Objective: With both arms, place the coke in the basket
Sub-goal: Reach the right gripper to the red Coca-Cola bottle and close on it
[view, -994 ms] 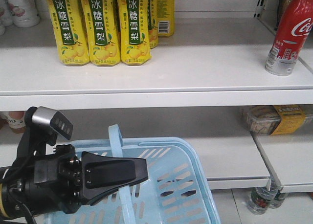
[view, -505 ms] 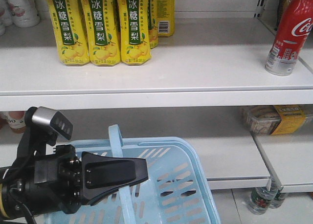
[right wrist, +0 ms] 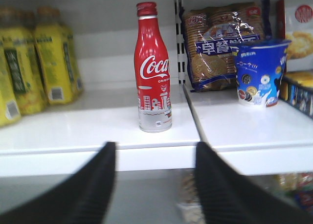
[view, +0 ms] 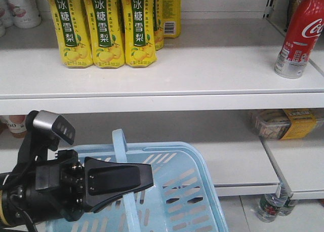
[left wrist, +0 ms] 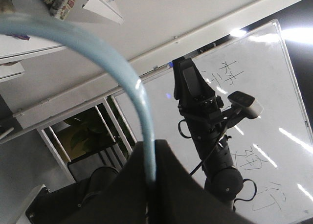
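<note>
Gripping basket handle [view: 120, 153] with left tool [view: 148, 179]; facing coke [right wrist: 153, 67] with right tool [right wrist: 154, 150] open; yet to grasp and deposit.

Left gripper [left wrist: 151, 179] jaws pinch the pale-blue basket handle [left wrist: 100, 52] — the right arm [left wrist: 208, 136] stands before a whiteboard [left wrist: 266, 106].

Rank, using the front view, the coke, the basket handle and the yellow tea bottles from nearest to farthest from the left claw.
1. basket handle: held in the left claw.
2. yellow tea bottles: upper shelf, above it.
3. coke: same shelf, far right.
</note>
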`<state>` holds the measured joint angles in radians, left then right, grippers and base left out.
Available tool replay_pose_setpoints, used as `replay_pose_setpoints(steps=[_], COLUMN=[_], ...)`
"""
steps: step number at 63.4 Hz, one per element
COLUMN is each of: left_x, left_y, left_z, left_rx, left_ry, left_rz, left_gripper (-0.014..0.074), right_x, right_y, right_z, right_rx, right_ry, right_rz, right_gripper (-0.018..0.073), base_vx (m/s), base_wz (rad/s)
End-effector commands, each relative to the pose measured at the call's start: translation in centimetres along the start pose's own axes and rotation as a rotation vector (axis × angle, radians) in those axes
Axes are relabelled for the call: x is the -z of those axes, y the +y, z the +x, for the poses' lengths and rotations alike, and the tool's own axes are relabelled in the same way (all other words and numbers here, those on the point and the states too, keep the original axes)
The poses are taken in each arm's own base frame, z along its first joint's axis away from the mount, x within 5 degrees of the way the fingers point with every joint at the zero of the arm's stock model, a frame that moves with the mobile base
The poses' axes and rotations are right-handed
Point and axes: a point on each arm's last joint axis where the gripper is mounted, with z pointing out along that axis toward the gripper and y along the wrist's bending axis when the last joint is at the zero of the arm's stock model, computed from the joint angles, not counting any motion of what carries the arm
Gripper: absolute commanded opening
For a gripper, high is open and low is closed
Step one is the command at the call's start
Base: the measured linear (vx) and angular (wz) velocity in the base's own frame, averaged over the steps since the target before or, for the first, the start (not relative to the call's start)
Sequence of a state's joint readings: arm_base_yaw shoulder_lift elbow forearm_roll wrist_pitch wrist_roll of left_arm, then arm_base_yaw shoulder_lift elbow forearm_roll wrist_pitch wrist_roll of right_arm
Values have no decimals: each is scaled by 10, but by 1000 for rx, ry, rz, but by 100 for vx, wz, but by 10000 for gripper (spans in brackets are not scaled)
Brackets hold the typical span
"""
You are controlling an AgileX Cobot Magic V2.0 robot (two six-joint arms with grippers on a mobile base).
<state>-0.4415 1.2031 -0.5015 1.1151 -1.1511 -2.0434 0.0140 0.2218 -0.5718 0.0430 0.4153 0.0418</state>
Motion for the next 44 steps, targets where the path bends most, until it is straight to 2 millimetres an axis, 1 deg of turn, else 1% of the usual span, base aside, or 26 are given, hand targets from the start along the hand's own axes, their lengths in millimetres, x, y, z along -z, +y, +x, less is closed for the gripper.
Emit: replay_pose_setpoints(steps=[1,5,11,21,30,39,44], left_x=[2,2,2,2,2,2,2], left_y=[-31,-31,-31,-31,-31,-31,-31], left_z=[3,3,3,3,3,3,3], left_rx=[-12,-12,-12,-12,-12,-12,-12], left_ry=[46,46,46,46,46,46,46], left_rz=[259,259,259,259,259,259,259], left_gripper=[-7,-7,-7,-7,-7,-7,-7], right_x=[-14,-24,-38,-66,-100,-133,-153], right_y=[2,2,4,8,10,8,6], right_z=[-22,-28,-40,-67,-84,-90,-88], right_rx=[121,166,193,213,242,213,187], right_ry=[-55,-53,-50,-60,-65,-78,-74], right_rz=[-5,-7,-17,-44,-48,-25,-11], right_gripper=[605,687,722,699,652,630,627], base_vx=[0,0,0,0,0,0,0], base_wz=[0,0,0,0,0,0,0])
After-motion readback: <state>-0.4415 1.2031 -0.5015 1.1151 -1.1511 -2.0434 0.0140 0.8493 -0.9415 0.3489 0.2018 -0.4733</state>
